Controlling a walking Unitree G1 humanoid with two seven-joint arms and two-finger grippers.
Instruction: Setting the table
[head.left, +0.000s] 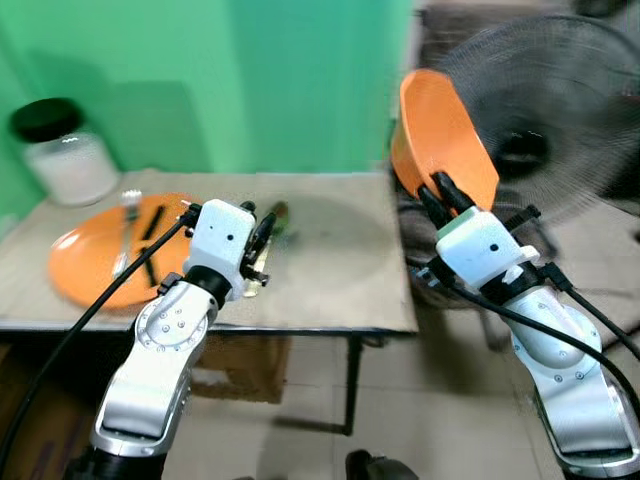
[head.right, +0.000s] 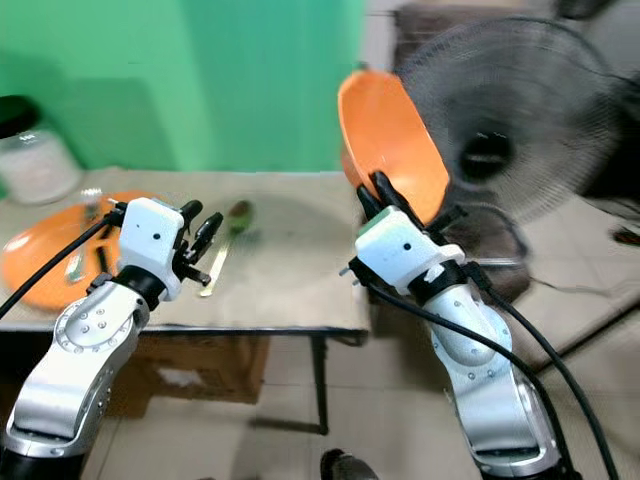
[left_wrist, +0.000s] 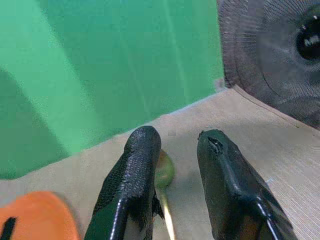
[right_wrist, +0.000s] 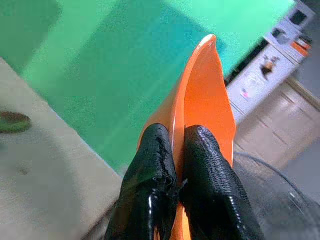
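An orange plate (head.left: 85, 270) lies on the left of the cloth-covered table (head.left: 330, 290); a fork (head.left: 125, 232) and dark utensils (head.left: 150, 228) rest on it. A spoon (head.left: 279, 213) with a green bowl and pale handle lies mid-table. My left gripper (head.left: 262, 236) hovers well above the table, open, its fingers (left_wrist: 142, 150) pointing nearly level without touching the spoon (left_wrist: 164, 171). Off the table's right edge, my right gripper (head.left: 445, 195) is raised and shut on the rim of a tilted orange bowl (head.left: 445, 135), seen edge-on in the right wrist view (right_wrist: 202, 95).
A jar (head.left: 65, 155) with a black lid stands at the table's back left against the green wall. A black standing fan (head.left: 545, 120) is close behind the held bowl. A cardboard box (head.left: 240, 368) sits under the table.
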